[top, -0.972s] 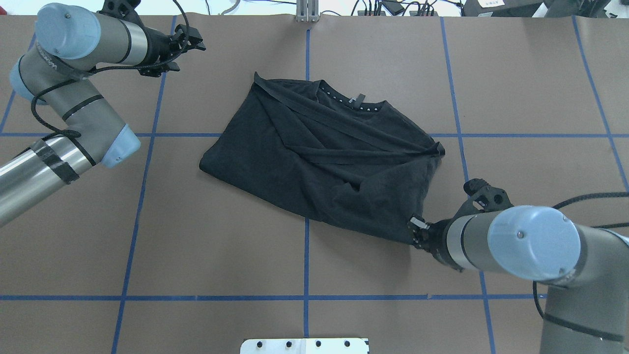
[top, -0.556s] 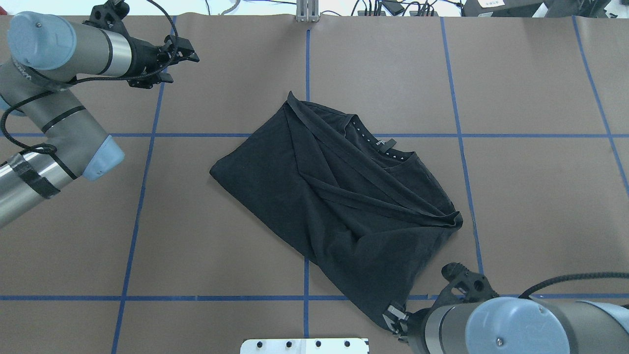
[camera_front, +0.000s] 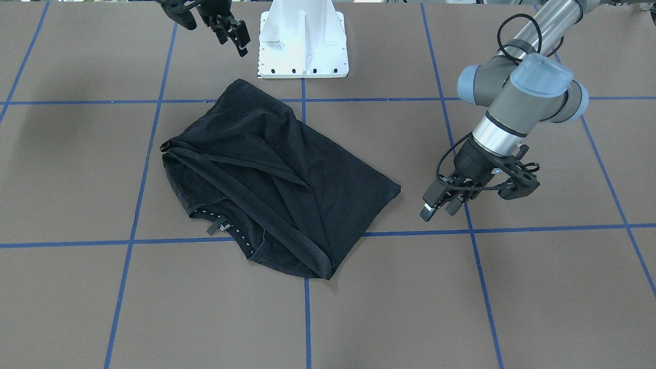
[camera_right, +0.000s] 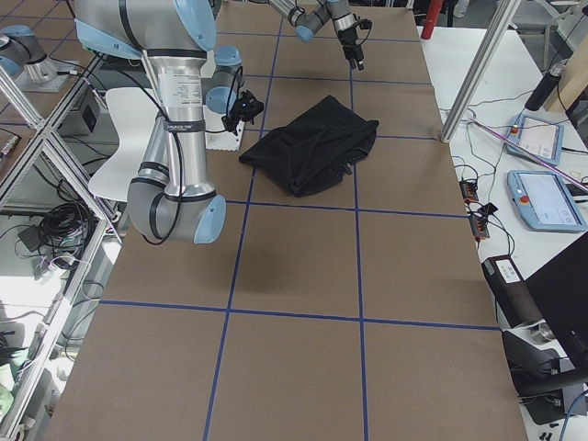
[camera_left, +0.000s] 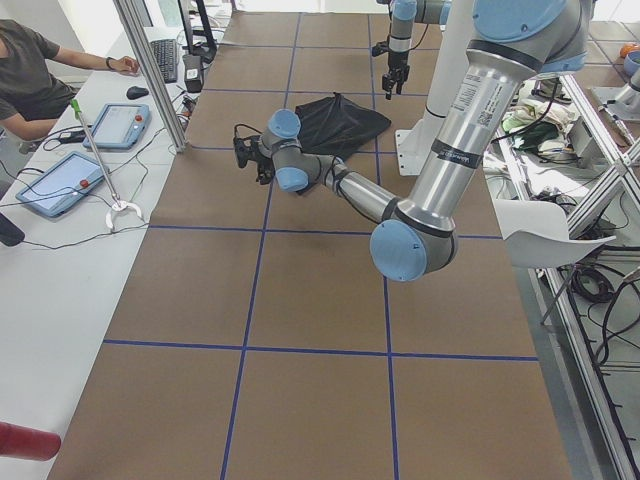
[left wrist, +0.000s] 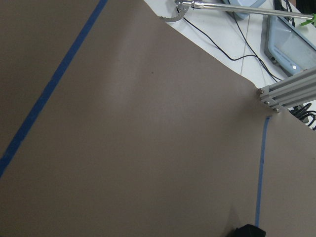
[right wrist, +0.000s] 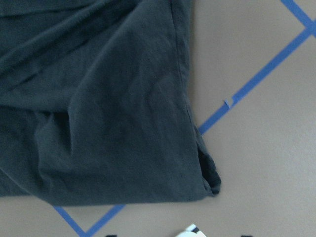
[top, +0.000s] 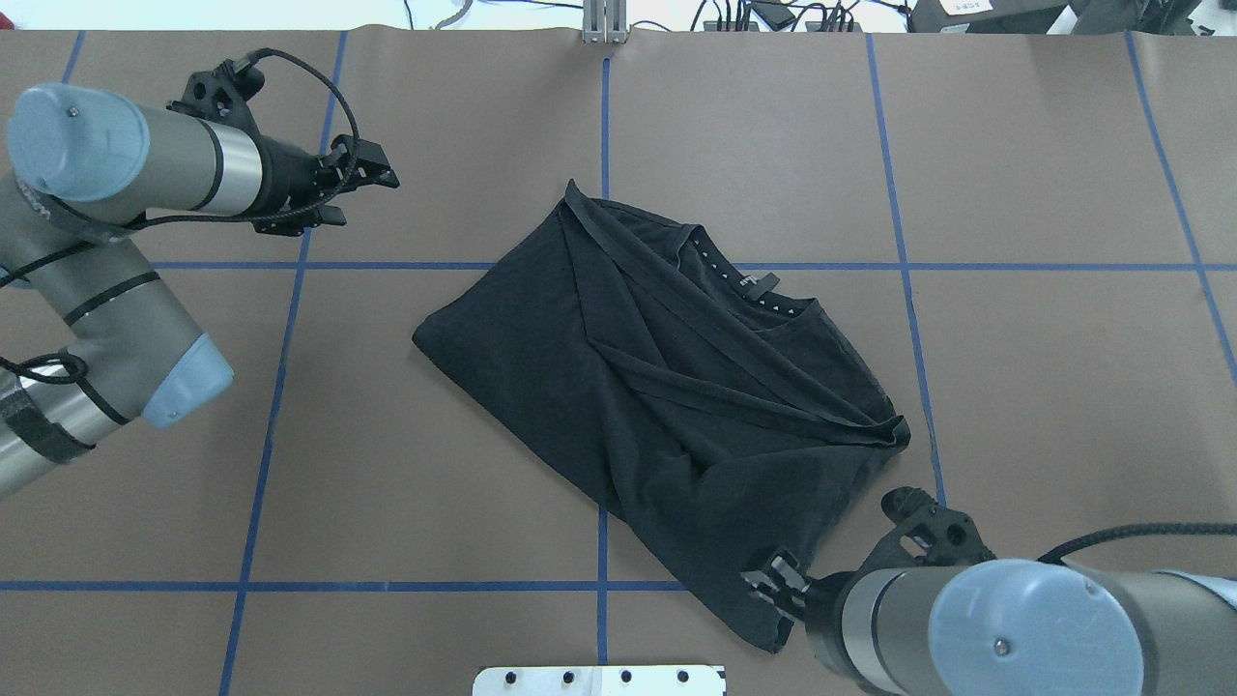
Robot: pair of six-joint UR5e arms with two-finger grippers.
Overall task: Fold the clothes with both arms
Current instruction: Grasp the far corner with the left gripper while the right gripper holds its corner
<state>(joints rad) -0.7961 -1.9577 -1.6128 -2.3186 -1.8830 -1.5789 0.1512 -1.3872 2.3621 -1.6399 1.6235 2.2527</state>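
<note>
right gripper (top: 768, 580): open, fingers spread wide, nothing between them. lifted a little off the table, tips pointing down at the shirt.
t-shirt (top: 676, 406): black, lying in a loose rumpled heap on the table, free of both grippers. nearest corner just below the right gripper's tips and a bit in front of them. rest spreads away from that gripper, toward the far side of the table and toward the left gripper.
shirt corner (right wrist: 210, 182): seen from the right wrist, down flat on the table just ahead of the fingers, lying over a blue line.
collar (top: 744, 290): at the end of the shirt far from the right gripper, facing up, with tiny white dots along the inside and a small tag.
folds: long hem bands crossing over the top of the shirt, running away from the right gripper.
left gripper (camera_front: 438, 211): open too — fingers apart, empty. hangs above bare table, tilted down. shirt's closest edge out ahead of the tips, well apart, not touching.
under the left gripper: only brown table and blue lines in its wrist view, with the table's edge and a metal post further out.
table (top: 1063, 406): brown cover, marked into big squares by blue tape lines (top: 1063, 266).
base plate (camera_front: 302, 46): white, just beside the right gripper, near the shirt's closest corner.
</note>
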